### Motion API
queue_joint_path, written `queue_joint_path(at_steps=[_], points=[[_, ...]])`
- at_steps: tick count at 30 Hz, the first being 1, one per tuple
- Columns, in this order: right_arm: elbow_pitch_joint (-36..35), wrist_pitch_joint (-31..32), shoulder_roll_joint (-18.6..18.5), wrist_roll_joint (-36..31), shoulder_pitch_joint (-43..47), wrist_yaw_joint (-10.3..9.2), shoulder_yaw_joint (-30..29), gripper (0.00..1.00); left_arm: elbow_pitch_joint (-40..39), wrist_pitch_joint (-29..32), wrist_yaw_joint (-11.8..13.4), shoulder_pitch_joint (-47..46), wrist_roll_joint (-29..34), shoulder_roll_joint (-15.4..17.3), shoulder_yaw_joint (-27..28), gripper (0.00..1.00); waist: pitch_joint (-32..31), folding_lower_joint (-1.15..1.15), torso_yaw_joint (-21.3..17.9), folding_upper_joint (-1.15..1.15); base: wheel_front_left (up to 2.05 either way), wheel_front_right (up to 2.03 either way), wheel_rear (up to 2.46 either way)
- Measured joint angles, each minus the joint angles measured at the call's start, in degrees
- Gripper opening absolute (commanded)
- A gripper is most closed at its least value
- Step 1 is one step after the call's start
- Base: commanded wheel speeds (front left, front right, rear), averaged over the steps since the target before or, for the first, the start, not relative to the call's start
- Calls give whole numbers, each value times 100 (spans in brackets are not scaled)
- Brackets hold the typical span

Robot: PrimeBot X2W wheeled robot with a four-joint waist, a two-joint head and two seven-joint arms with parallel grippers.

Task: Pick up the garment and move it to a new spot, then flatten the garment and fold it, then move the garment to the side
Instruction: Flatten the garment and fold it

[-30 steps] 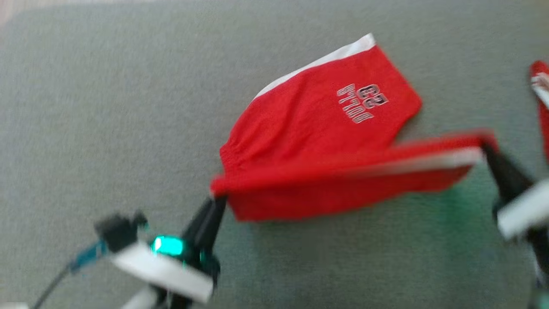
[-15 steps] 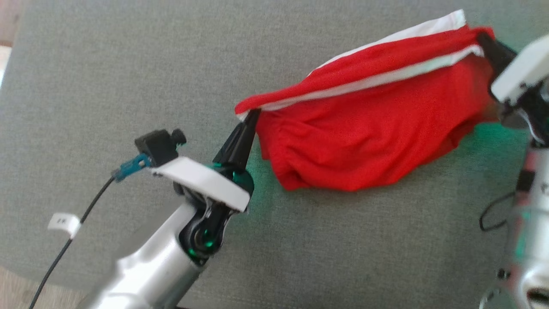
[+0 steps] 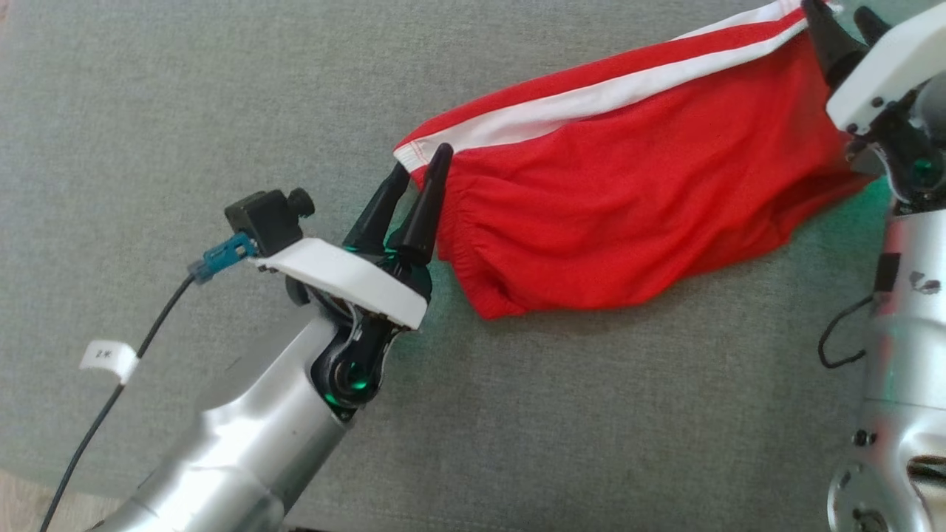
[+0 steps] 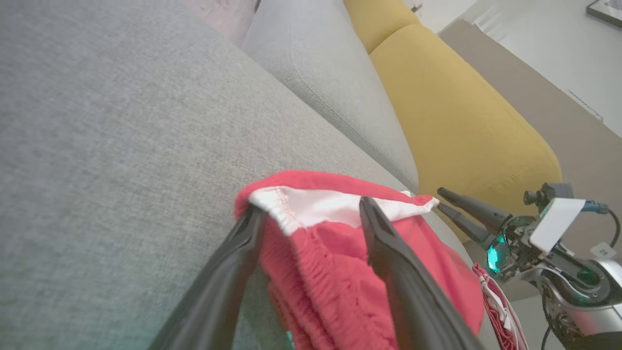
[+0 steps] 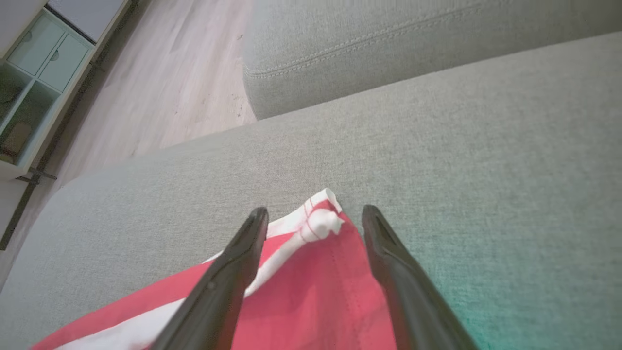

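The red garment, soft knit with a white stripe and puckered elastic band, lay doubled across the head view's upper right on the grey woven cushion, with the left gripper and right gripper spread at its ends, clamping nothing; a fold seemed laid, so the next move likely called for a fresh grip.

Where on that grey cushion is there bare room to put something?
Bare cushion lies left of the left gripper, and along the near side of the red shorts. It is crowded far right, by the right gripper.
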Motion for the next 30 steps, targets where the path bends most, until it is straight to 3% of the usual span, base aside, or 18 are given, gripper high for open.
queue_joint_path(at_steps=[4, 9, 13, 17, 21, 22, 23, 30], points=[[-375, -45, -257, -97, 155, 0, 528, 100, 33, -152, 125, 31, 309, 58, -91, 100, -39, 0, -62, 0, 0, 0, 0], [-845, 201, -890, -336, 742, 0, 1100, 100, -175, -378, 866, 378, 1296, 416, -19, 100, -49, -1, -100, 0, 0, 0, 0], [-850, 489, -937, -352, 925, 0, 1048, 100, -1022, -396, 1278, 865, 2497, 345, 761, 100, 41, -1, 0, 0, 0, 0, 0], [-813, 617, -858, -404, 915, 0, 937, 100, -1617, -404, 1305, 1297, 3645, 45, 1357, 100, 157, 0, 137, 0, 0, 0, 0], [-777, 672, -861, -460, 895, 0, 936, 100, -1814, -413, 1070, 1818, 4292, -286, 1770, 100, 180, 0, 249, 0, 0, 0, 0], [-742, 675, -831, -413, 895, 0, 916, 85, -1813, -413, 999, 1913, 4415, -345, 1850, 100, 162, 0, 252, 0, 0, 0, 0], [-704, 676, -789, -350, 894, -1, 920, 0, -1806, -413, 937, 1987, 4523, -403, 1948, 100, 140, -1, 245, 0, 0, 0, 0], [-639, 597, -238, 280, 1056, 0, 739, 0, -1683, -414, 543, 2350, 4948, -632, 2520, 100, -55, 0, -52, 0, 0, 0, 0]])
